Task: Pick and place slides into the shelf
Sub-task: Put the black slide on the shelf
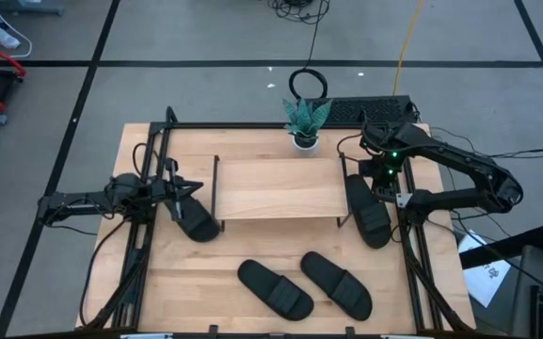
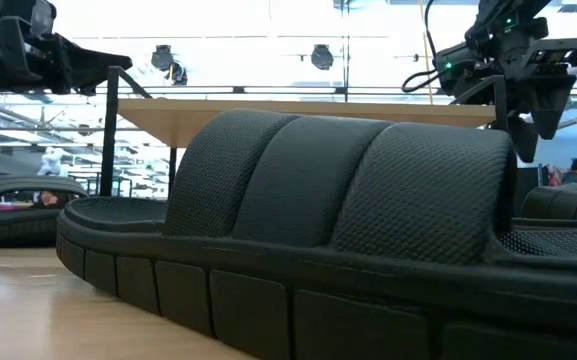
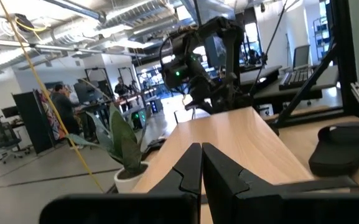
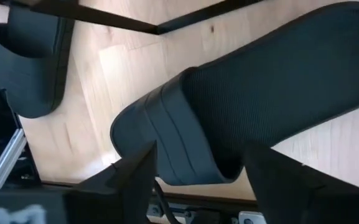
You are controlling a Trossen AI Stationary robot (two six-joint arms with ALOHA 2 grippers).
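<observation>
The shelf (image 1: 276, 188), a light wood board on thin black side frames, stands mid-table. One black slide (image 1: 196, 221) lies flat by the shelf's left side and another slide (image 1: 367, 209) by its right side. Two more slides (image 1: 274, 289) (image 1: 337, 282) lie on the near part of the table, and one of them fills the low view (image 2: 318, 220). My left gripper (image 1: 186, 186) (image 3: 201, 165) is shut and empty, level, pointing at the shelf above the left slide. My right gripper (image 1: 381, 184) (image 4: 201, 152) is open and points down. Its fingers stand on either side of the right slide's end (image 4: 167, 143), above it.
A small potted plant (image 1: 305, 122) stands at the table's far edge behind the shelf. Black frame rails (image 1: 144, 226) (image 1: 412, 254) run along the table's left and right sides. Bare wood (image 1: 196, 282) shows near the table's near left corner.
</observation>
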